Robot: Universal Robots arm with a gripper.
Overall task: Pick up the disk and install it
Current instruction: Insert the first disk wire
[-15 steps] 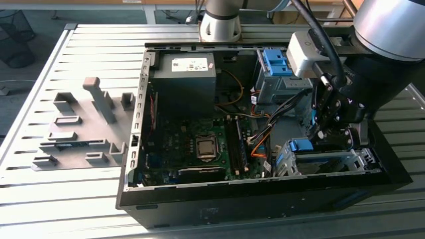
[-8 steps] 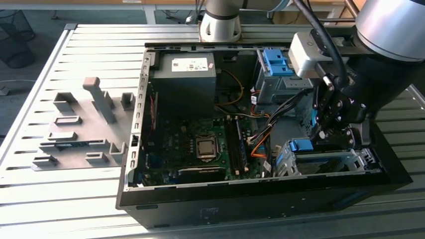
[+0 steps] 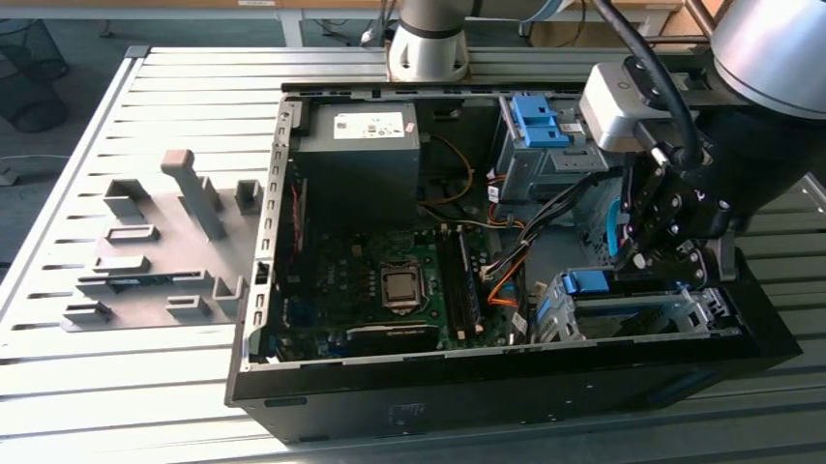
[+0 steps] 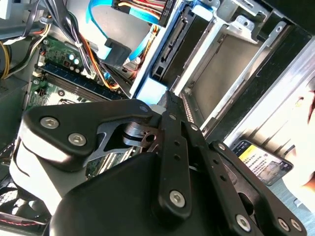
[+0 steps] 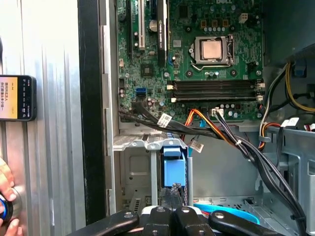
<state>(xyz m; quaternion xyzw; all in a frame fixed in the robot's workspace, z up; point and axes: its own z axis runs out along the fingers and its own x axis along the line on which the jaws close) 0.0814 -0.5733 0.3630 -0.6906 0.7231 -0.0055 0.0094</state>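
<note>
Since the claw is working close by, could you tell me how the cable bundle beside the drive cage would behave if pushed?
The cable bundle would probably bend aside rather than resist, as it hangs in loose curves. It looks light, being thin wires. It might spring back or snag, since one end seems plugged into the motherboard.

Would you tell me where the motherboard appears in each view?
Exterior view: motherboard in the open case's middle.
First wrist view: motherboard beyond the cables.
Second wrist view: motherboard beneath the cables.
Shared landmark: the black memory slots.
</note>
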